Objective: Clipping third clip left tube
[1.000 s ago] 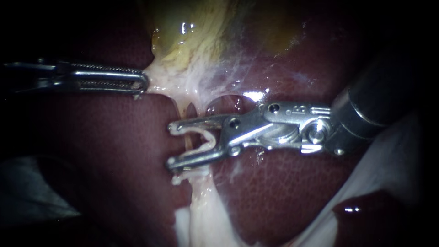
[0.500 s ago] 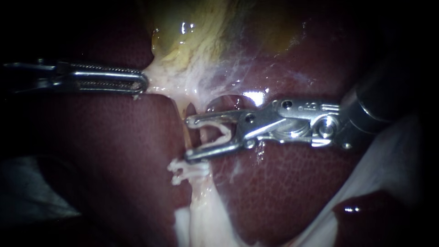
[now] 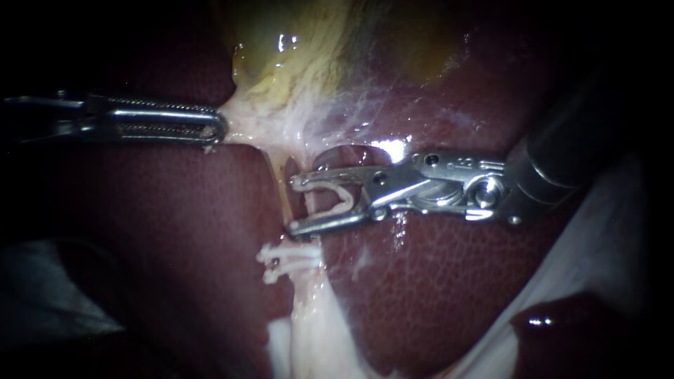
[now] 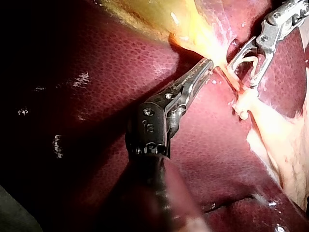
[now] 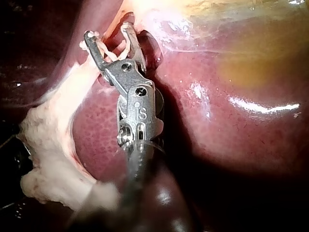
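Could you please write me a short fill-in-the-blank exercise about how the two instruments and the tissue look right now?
The slender metal left instrument's pincer is shut on pale tissue beside the yellowish ___. The right instrument's pincer holds an open white ___ at the thin pale tube. Below it in the endoscope view, ___ closed white clips already sit on that tube.
Missing words: gallbladder; clip; two.

Dark red, finely mottled liver [image 3: 449,295] fills most of the endoscope view, with the yellow-green gallbladder [image 3: 295,49] lying against its upper part, a pale glistening web of tissue [image 3: 330,116] spreading just below the gallbladder, and a white sheet [image 3: 597,238] along the liver's lower right edge
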